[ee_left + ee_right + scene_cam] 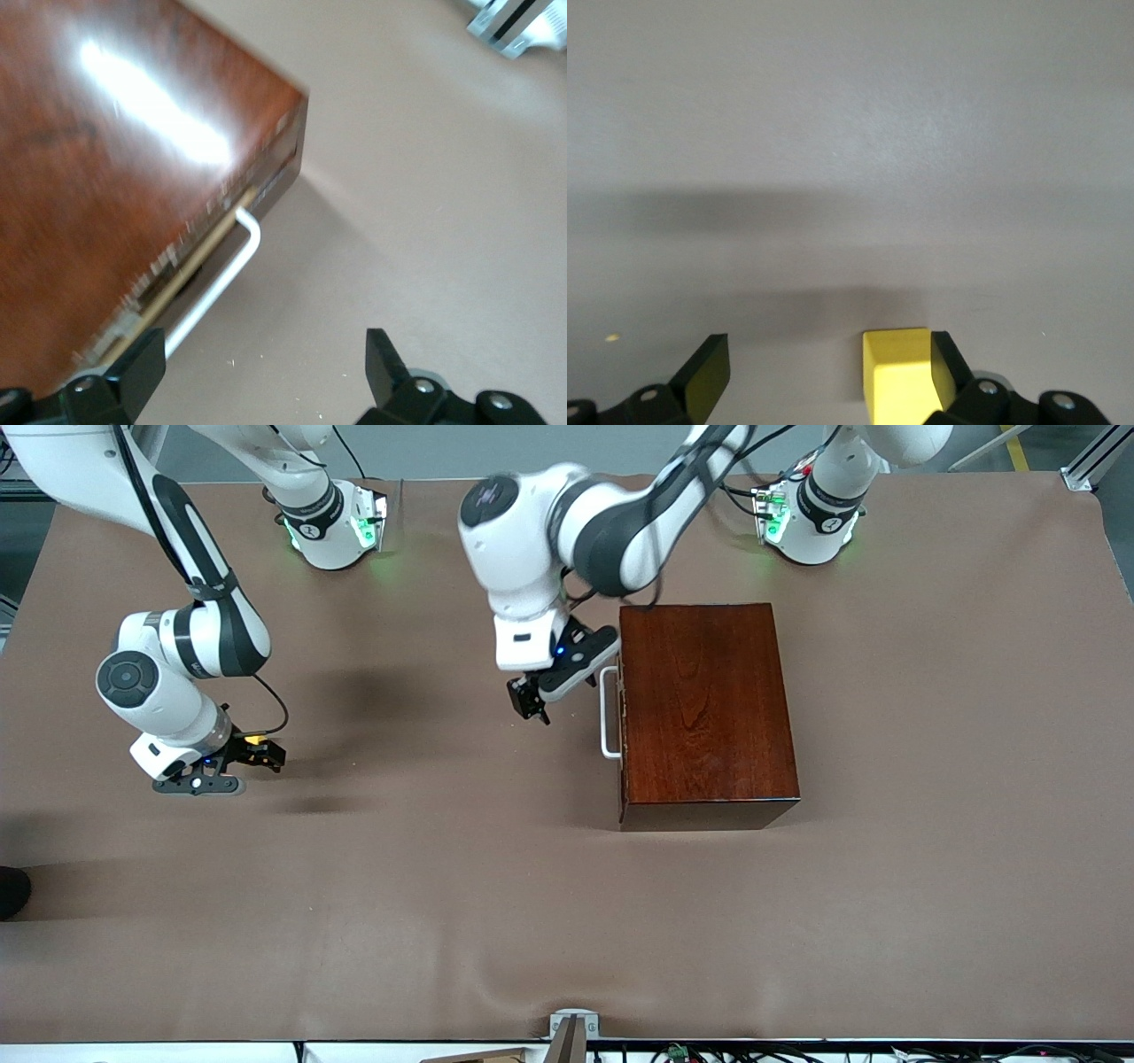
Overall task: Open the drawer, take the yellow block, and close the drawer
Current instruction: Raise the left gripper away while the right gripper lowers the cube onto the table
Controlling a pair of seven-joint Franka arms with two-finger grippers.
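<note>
Left gripper (529, 701) is hanging with fingers apart beside the drawer (618, 708), which appears shut. Right gripper (257, 753), fingers apart, is above the yellow block (897, 374); only withdrawal seems left.
</note>
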